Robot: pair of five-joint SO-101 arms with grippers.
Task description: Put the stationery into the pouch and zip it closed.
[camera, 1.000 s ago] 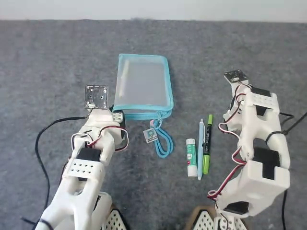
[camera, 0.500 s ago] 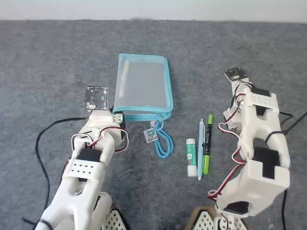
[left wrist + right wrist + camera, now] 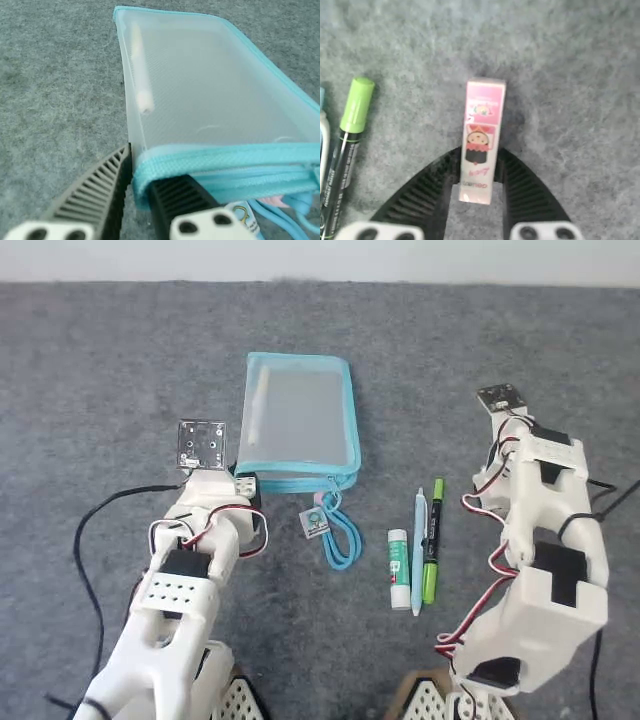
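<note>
A clear pouch (image 3: 300, 420) with a turquoise zip edge lies flat on the grey carpet; a white stick (image 3: 140, 80) shows through its wall. My left gripper (image 3: 137, 167) is shut on the pouch's near left corner (image 3: 247, 485). A white glue stick (image 3: 399, 555), a light blue pen (image 3: 418, 550) and a green highlighter (image 3: 432, 540) lie side by side to the right of the pouch. My right gripper (image 3: 479, 157) is closing on a pink eraser box (image 3: 482, 115) that rests on the carpet beside the highlighter's green cap (image 3: 356, 105).
The pouch's turquoise wrist strap (image 3: 342, 535) and a small tag (image 3: 316, 523) trail toward the glue stick. The right arm (image 3: 540, 510) stands over the carpet right of the highlighter. Open carpet lies behind and to the left of the pouch.
The right arm has shifted slightly to the right. The left arm and the pouch have not moved.
</note>
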